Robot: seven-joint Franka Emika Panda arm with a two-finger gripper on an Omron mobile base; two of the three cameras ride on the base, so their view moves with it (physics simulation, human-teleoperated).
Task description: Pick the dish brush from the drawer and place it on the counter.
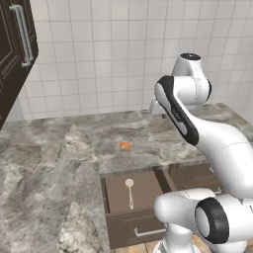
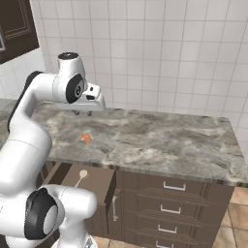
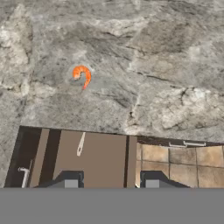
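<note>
The dish brush (image 1: 130,191) is seen lying flat on the light brown floor of the pulled-out drawer (image 1: 148,217), roughly mid-drawer, its round head toward the counter (image 1: 54,163) and its handle toward the drawer's silver bar handle (image 1: 148,231). The gripper (image 2: 83,112) is held high above the counter, behind the drawer and well apart from the brush; in the hand view its fingertips (image 3: 71,183) are shown spread, with nothing between them. A small curled orange object (image 1: 126,146) rests on the counter just behind the drawer and is to be left alone. The step in hand is judged to be the approach: the hand should be brought forward and down into the drawer, the jaws turned across the slim handle, and the grasp taken near mid-length so the brush is lifted level
</note>
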